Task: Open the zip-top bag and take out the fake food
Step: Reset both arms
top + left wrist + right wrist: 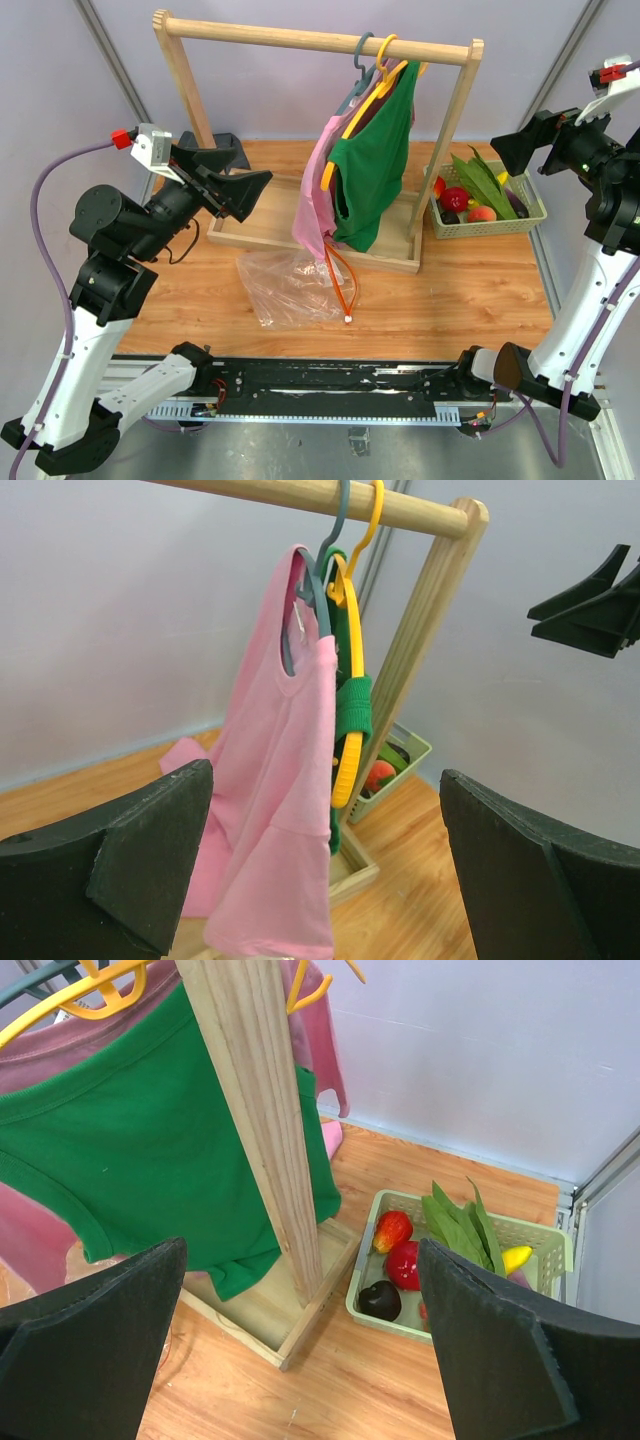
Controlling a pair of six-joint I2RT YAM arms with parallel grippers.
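Apparently the bag [290,288] is empty: it lies flat and crumpled on the table [450,300], just in front of the clothes rack [320,45], with its orange zip strip trailing loose along the right edge. The fake food [478,195] sits in the green basket [490,230], well to the right past the rack's post. I judge the job done, since I see nothing left inside the plastic. My left claw [325,860] and right claw [300,1360] hang raised, spread wide, gripping nothing.
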